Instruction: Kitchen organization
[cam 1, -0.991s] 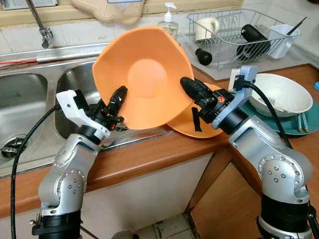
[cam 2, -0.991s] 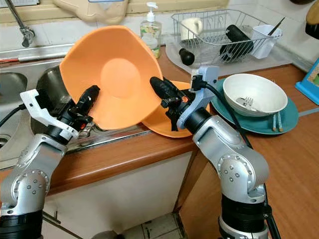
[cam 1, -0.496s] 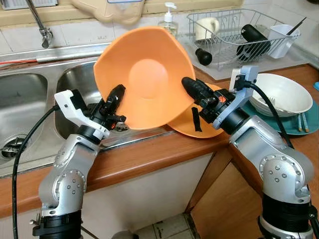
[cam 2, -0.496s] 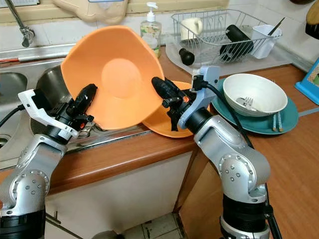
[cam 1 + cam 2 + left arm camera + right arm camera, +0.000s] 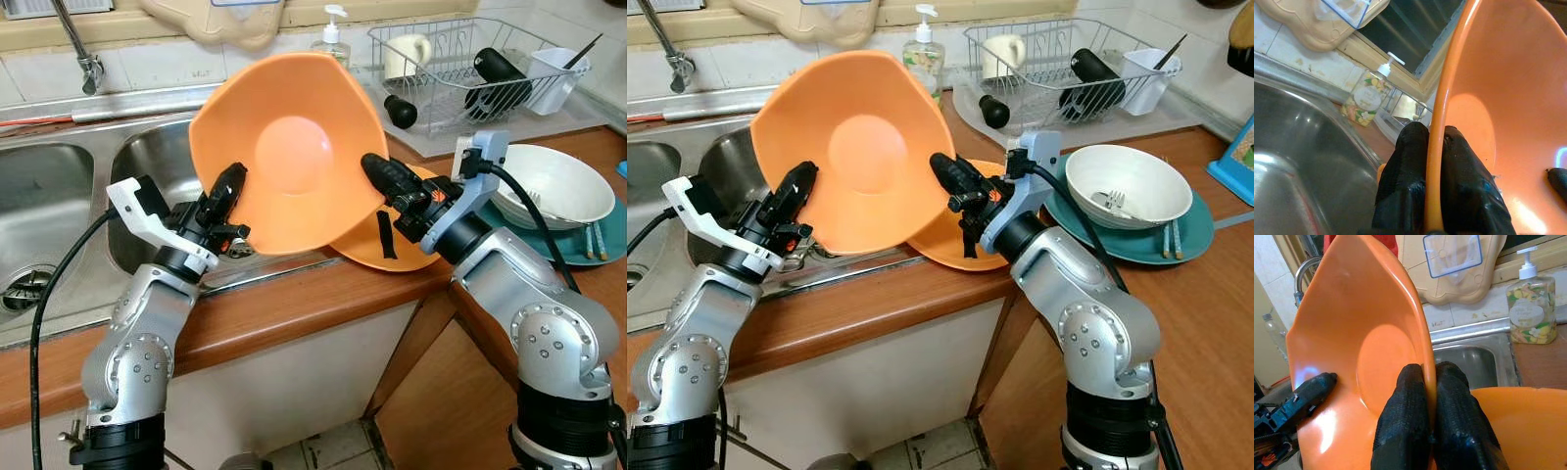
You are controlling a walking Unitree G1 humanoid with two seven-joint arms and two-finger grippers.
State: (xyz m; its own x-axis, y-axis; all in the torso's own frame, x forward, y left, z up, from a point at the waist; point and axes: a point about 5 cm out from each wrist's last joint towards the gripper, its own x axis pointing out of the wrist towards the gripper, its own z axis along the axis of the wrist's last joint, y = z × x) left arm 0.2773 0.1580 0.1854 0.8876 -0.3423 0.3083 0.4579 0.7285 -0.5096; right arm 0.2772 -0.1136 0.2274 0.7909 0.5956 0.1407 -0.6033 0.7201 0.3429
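Observation:
A large orange bowl (image 5: 294,147) is held tilted above the counter edge, its hollow facing me. My left gripper (image 5: 227,191) is shut on the bowl's left rim (image 5: 1437,147), one finger on each side. At the right rim (image 5: 1426,382), my right gripper (image 5: 382,176) is shut in the same way. Under the raised bowl, an orange plate (image 5: 392,245) lies on the counter.
The steel double sink (image 5: 39,206) and tap (image 5: 78,44) lie to the left. A soap bottle (image 5: 333,39) and a dish rack (image 5: 470,69) with a mug and utensils stand behind. A white bowl (image 5: 554,181) with a fork rests on a teal plate (image 5: 612,230) at the right.
Both grippers have carried the orange bowl a little to the right; its grip and tilt are unchanged.

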